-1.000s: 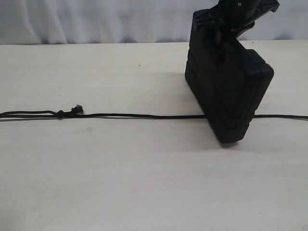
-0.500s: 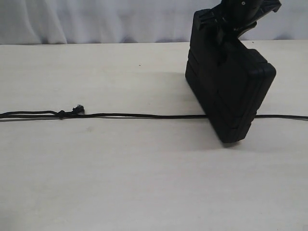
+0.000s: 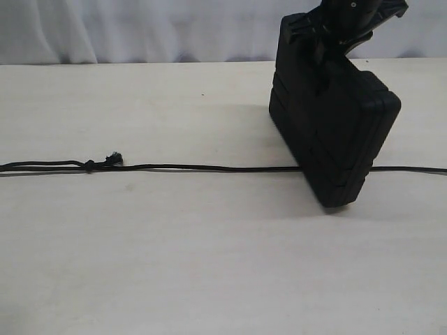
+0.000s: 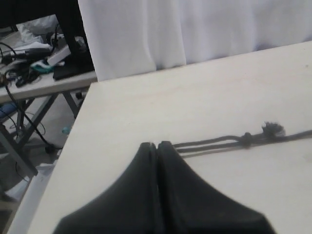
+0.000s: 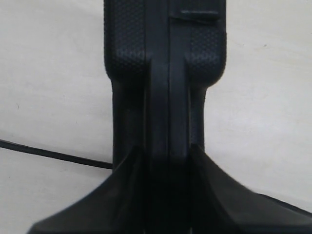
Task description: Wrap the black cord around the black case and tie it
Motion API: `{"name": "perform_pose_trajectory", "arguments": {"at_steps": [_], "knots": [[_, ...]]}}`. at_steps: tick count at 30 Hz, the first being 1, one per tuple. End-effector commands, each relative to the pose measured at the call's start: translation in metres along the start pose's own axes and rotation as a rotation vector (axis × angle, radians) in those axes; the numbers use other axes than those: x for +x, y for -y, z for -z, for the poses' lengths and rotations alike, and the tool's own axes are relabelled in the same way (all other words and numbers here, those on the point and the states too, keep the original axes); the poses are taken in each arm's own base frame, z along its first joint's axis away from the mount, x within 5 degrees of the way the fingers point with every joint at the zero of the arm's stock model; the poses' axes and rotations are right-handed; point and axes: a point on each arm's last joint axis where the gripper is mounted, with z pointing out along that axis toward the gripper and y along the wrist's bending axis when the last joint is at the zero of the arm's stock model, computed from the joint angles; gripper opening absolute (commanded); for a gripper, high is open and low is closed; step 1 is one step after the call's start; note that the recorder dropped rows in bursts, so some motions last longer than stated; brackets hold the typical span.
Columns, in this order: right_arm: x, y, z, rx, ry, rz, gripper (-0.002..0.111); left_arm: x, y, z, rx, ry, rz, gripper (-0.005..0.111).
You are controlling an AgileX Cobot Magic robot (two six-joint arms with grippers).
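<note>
Across the bare front of a pale wooden table (image 3: 209, 279), a long, thin braided black cord (image 3: 209, 167) lies pulled out in a nearly straight line from edge to edge. A small knot (image 3: 87, 165) and a frayed tip (image 3: 112, 158) sit toward the left. At that end the left gripper (image 4: 157, 146) has its fingers pressed together, and the doubled cord lies on the table beyond their tips.

Farther right, the cord passes out of sight at a flat, rectangular, matte plastic black case (image 3: 342, 132) and reappears on its other side. The case stands tilted on one lower corner. Whether that corner touches the table, or whether the cord goes under or behind it, cannot be told.

At the case's upper end, the right gripper (image 5: 166, 153) is clamped on its handle, one finger on each side. A white curtain (image 3: 140, 31) hangs behind.

No turn of cord shows on the case, so the task appears barely begun. The wrapping and the tying are both yet to be done.
</note>
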Motion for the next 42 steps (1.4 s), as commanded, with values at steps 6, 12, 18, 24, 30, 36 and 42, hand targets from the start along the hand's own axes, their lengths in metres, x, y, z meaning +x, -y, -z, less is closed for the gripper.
{"name": "perform_pose_trajectory", "arguments": {"at_steps": [6, 12, 18, 24, 30, 36, 42], "knots": [[-0.001, 0.007, 0.006, 0.037, 0.021, 0.03, 0.004, -0.041, -0.002, 0.01, 0.043, 0.476, 0.297, 0.0], [-0.001, 0.007, 0.006, 0.037, 0.021, 0.03, 0.004, -0.059, -0.006, 0.022, 0.169, 0.714, 0.637, 0.0], [-0.001, 0.007, 0.006, 0.037, 0.021, 0.03, 0.004, -0.107, 0.002, 0.039, 0.316, 0.72, 0.517, 0.0], [-0.001, 0.007, 0.006, 0.037, 0.021, 0.03, 0.004, -0.165, 0.007, 0.007, 0.383, 0.523, 0.365, 0.0], [-0.001, 0.007, 0.006, 0.037, 0.021, 0.03, 0.004, -0.189, 0.018, -0.081, 0.469, 0.291, 0.309, 0.0], [-0.001, 0.007, 0.006, 0.034, 0.021, 0.029, 0.004, -0.17, 0.047, -0.179, 0.709, 0.099, 0.176, 0.0], [-0.001, 0.007, 0.006, 0.034, 0.021, 0.029, 0.004, -0.113, 0.042, -0.25, 0.58, -0.323, -0.065, 0.0]]}}
